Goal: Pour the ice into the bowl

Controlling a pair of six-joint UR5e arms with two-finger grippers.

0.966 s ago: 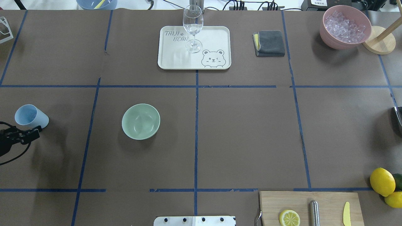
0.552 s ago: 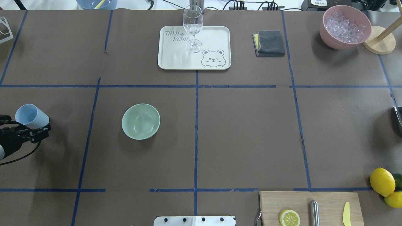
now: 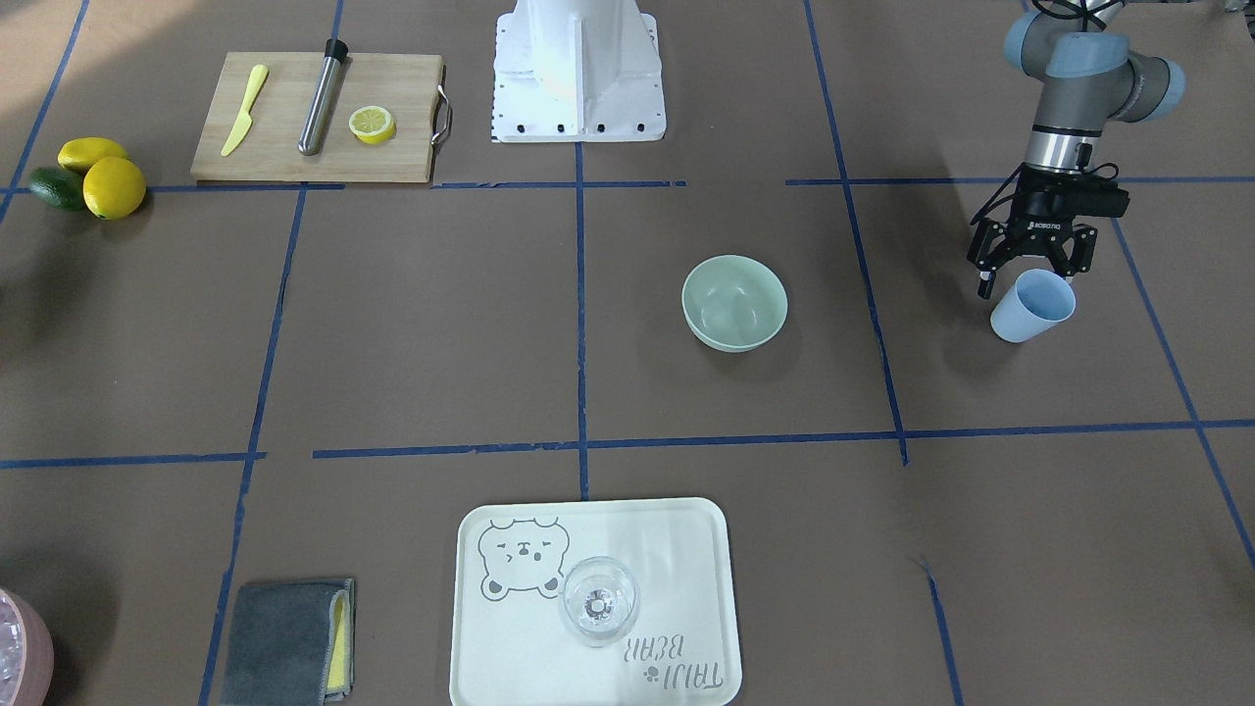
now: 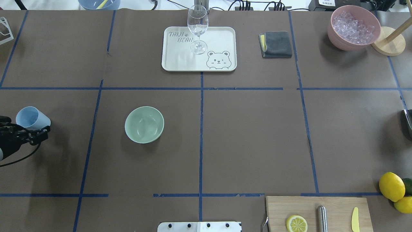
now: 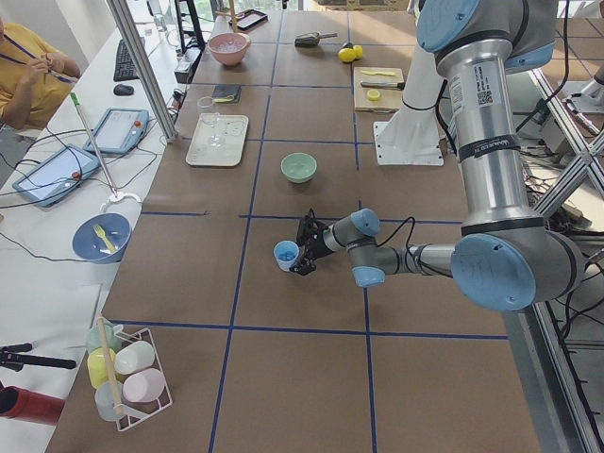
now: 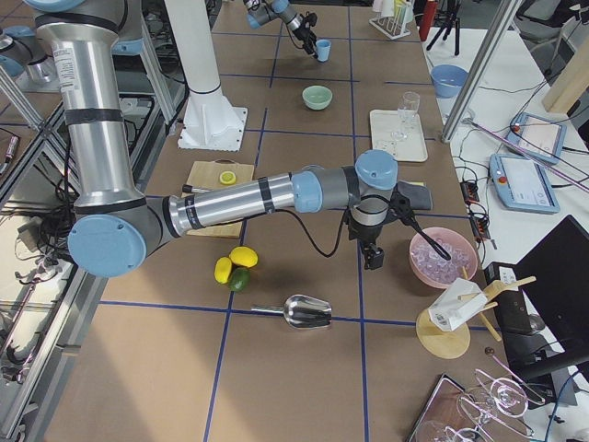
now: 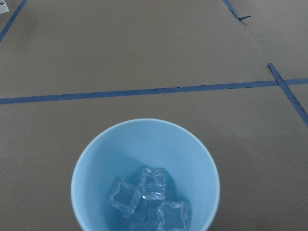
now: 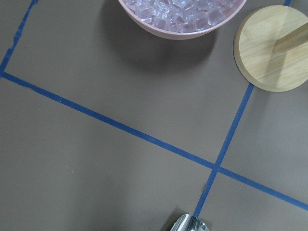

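The pale mint-green bowl (image 4: 144,124) stands empty left of the table's middle; it also shows in the front view (image 3: 734,302). A light blue cup (image 4: 32,118) stands upright at the far left and holds a few clear ice cubes (image 7: 147,197). My left gripper (image 3: 1027,279) is low by the cup and open, with a finger on either side of it. I cannot tell whether the fingers touch the cup. My right gripper (image 6: 373,258) hangs by the pink tub in the right side view only, and it is open.
A pink tub (image 4: 353,29) full of ice and a wooden stand (image 4: 388,42) are at the far right. A tray (image 4: 222,35) bears a wine glass (image 4: 197,29). A grey cloth (image 4: 276,44), a cutting board (image 4: 334,206), lemons (image 4: 391,186) and a metal scoop (image 6: 308,313) lie around.
My left gripper has moved only a little and is still by the blue cup. The cup has shifted very slightly. The bowl has not moved.
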